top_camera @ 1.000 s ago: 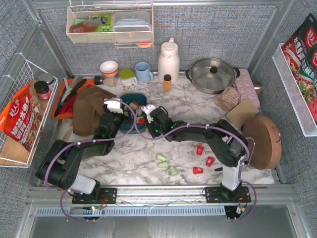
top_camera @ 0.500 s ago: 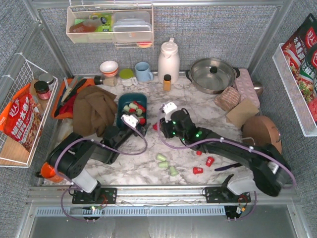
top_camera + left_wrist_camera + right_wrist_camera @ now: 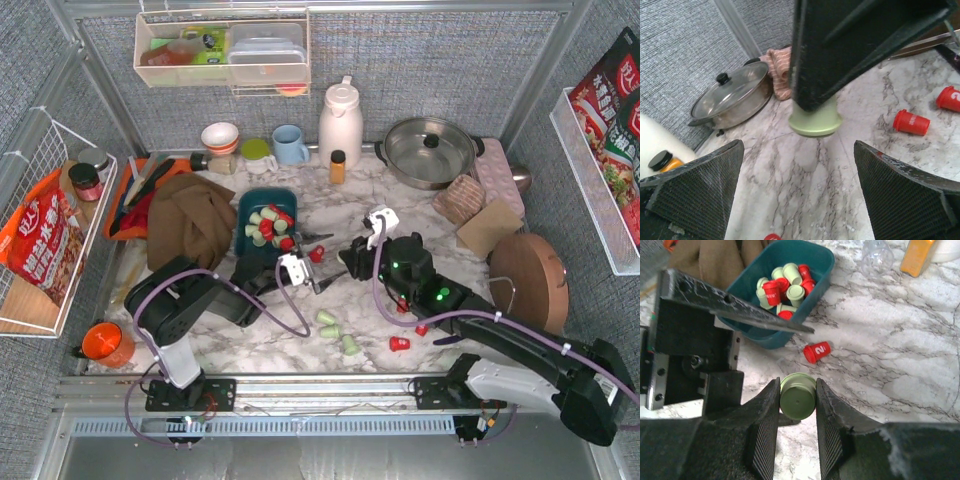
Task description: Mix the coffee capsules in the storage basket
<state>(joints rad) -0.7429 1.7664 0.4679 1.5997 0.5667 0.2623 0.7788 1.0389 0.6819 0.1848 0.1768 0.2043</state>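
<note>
Between the closed jaws of our right gripper we are holding a green capsule, the part-filled storage basket ahead, our left gripper gaping empty, loose capsules waiting.

- In the storage basket, mid-counter, lay piled coffee capsules.
- A lone capsule lay on the counter just right of the basket.
- A gripped capsule sat between the fingers of the right end effector, to the right of that lone capsule.
</note>
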